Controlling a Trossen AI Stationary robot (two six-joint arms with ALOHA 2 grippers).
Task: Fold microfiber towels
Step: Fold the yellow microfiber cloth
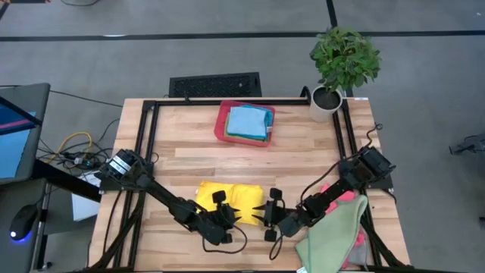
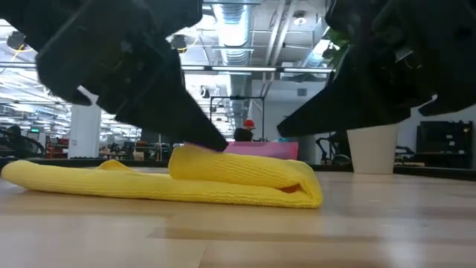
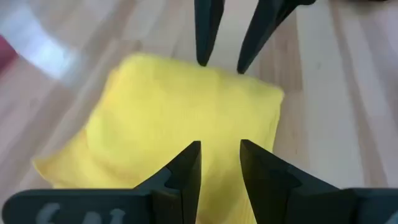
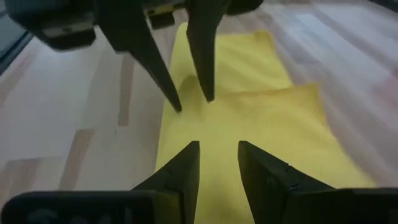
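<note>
**Fig. — Both grippers at the yellow towel**

Folded yellow microfibre towel (image 1: 227, 199) lies at table's 6 o'clock edge. Left gripper (image 1: 225, 222) sits over the towel, right gripper (image 1: 270, 216) at its 3 o'clock end; tips face each other. Wrist views: each pair of jaws narrowly parted, a slim gap showing, yellow cloth beneath; no grip evident. Red rectangular tray (image 1: 221, 126) w/ light-blue folded cloths (image 1: 248, 121) at 12 o'clock. Green cloth (image 1: 337, 235) over pink one (image 1: 345, 195) at 4 o'clock. Potted plant (image 1: 339, 64) at 1 o'clock.

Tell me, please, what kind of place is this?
Probably a robot workbench in a large open office or lab: a wooden table with a framed rig, exposed ceiling ducts, and distant desks with monitors.
</note>
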